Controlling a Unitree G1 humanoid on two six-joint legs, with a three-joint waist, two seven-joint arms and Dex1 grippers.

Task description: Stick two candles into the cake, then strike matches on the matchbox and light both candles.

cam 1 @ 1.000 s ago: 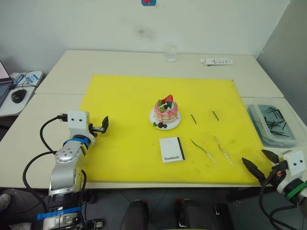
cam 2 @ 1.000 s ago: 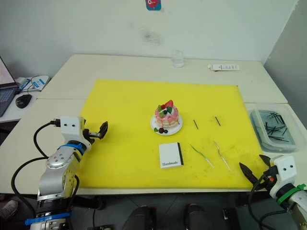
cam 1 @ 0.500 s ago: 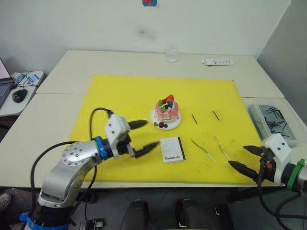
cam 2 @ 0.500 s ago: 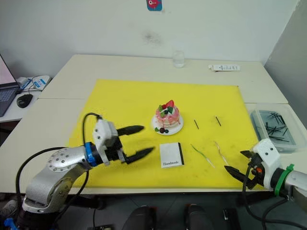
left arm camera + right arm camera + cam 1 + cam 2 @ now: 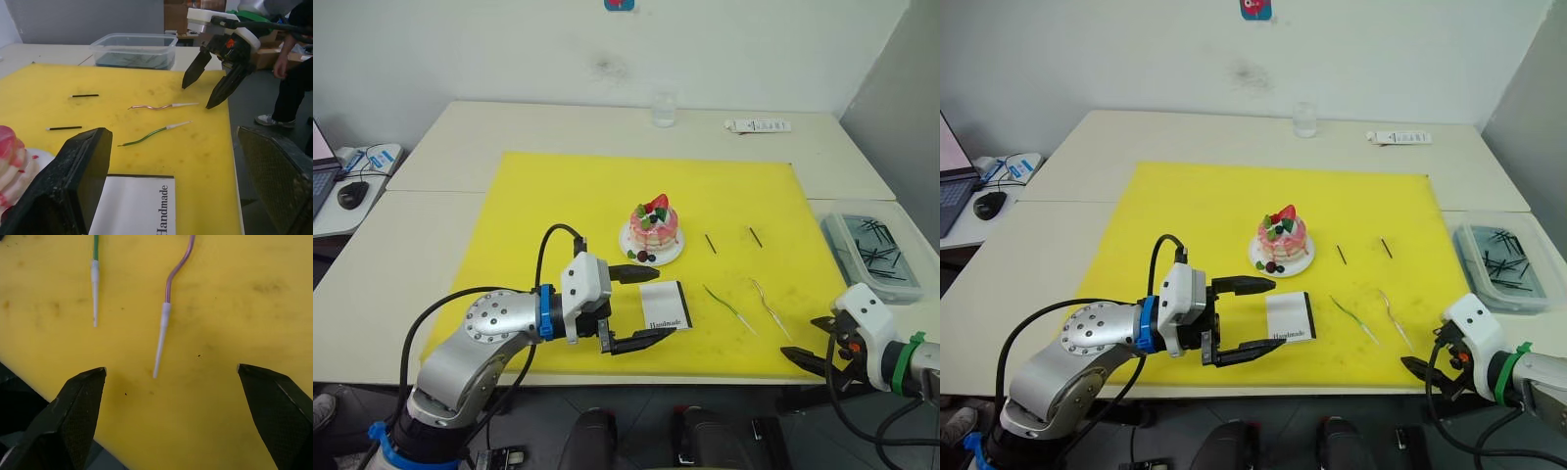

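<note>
1. "Handmade" is printed in dark serif letters on the white face of the matchbox [image 5: 142, 205], near one short edge; it is plainest in the left wrist view.
2. In both eye views the same word runs along the near edge of the matchbox face, small but legible.
3. The white strip [image 5: 757, 125] on the far side of the table carries dark markings, too small to read.
4. The red and blue sticker [image 5: 1252, 9] on the wall bears a design, cut off at the top edge; no letters can be made out.
5. No other text, number or brand can be read.
</note>
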